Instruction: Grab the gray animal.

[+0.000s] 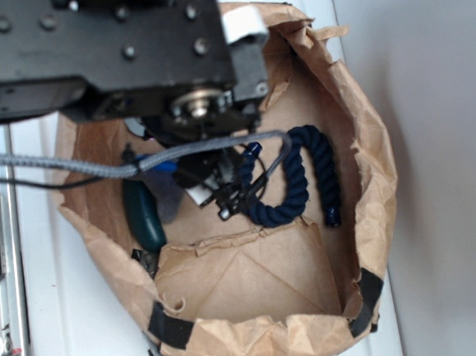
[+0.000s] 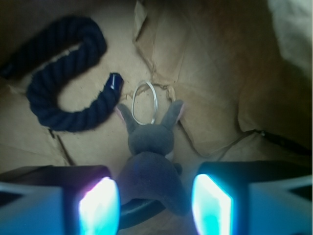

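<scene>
I am looking down through two cameras at a crumpled brown paper bag (image 1: pixel 362 176) lying open on a white surface (image 1: pixel 60 324). In the exterior view, the black arm is reaching into the bag from the upper left and is hiding most of what sits under it. A navy blue rope (image 1: pixel 300 185) is curling along the bag floor to the right of the arm, and a dark green oblong object (image 1: pixel 144 214) is lying to the left.

In the wrist view, the gripper (image 2: pixel 155 204) is standing open, its two pale blue fingers (image 2: pixel 98 205) spread wide. The gray animal (image 2: pixel 149 156) is lying on the paper between them, its body filling much of the gap, though I am seeing bare space on either side, so nothing is clamped. Its head and two pink-tipped ears are pointing away from the camera, toward a thin white loop (image 2: pixel 145 103) just beyond. The rope's cut end is sitting just beside the toy's left ear.
</scene>
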### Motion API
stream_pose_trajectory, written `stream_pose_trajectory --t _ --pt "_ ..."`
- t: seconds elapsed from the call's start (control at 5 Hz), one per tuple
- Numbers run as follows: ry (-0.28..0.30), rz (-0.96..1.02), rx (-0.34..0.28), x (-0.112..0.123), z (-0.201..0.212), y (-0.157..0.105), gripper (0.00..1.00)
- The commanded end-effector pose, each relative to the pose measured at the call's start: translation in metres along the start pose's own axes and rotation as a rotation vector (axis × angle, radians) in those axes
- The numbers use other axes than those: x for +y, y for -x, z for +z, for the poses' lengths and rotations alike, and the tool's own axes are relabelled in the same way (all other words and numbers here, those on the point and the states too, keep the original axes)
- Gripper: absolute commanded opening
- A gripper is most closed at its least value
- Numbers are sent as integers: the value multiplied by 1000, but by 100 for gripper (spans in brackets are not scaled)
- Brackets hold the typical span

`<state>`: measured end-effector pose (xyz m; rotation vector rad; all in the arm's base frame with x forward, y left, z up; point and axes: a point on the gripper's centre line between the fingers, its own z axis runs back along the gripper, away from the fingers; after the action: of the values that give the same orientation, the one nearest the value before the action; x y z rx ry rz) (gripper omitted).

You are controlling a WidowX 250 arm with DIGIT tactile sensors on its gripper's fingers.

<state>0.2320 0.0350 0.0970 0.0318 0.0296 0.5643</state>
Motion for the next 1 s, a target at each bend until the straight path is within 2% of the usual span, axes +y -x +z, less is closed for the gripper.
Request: stream_pose_trajectory --t 0.0,0.4,0.6,0.8 --pt "-26 -46 -64 5 -44 -3 100" --pt "-20 -89 -19 2 -68 -4 100" --pt "-26 -92 -37 -2 -73 -3 100" --pt "-34 -48 -62 -3 -76 -4 0"
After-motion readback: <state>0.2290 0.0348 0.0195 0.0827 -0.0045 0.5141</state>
